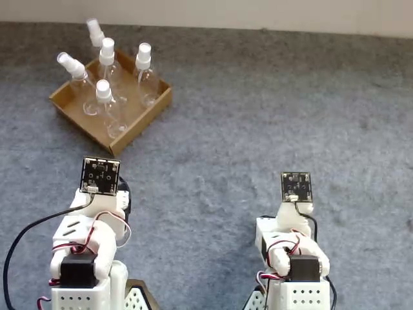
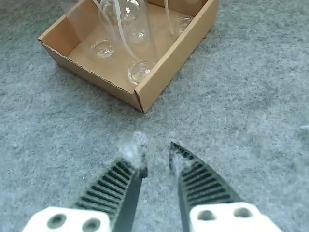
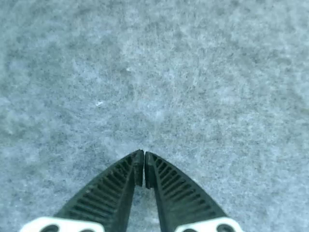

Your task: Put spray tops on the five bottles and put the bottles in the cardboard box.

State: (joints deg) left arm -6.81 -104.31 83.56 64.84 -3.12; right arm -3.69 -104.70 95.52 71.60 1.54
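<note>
The cardboard box [image 1: 143, 121] sits at the far left of the grey carpet. Several clear bottles [image 1: 146, 79] stand inside it, each with a white spray top [image 1: 143, 53]. In the left wrist view the box [image 2: 170, 62] lies a short way ahead, with clear bottle bases [image 2: 139, 71] on its floor. My left gripper [image 2: 157, 157] hovers over bare carpet short of the box's near corner, slightly open and holding nothing. My right gripper [image 3: 144, 166] is shut on nothing above bare carpet, far to the right of the box.
Both arms rest at the near edge, the left arm [image 1: 90, 232] just below the box and the right arm [image 1: 293, 245] to its right. Grey carpet [image 1: 284, 110] stretches across the middle and right. A pale wall [image 1: 258, 13] runs along the far edge.
</note>
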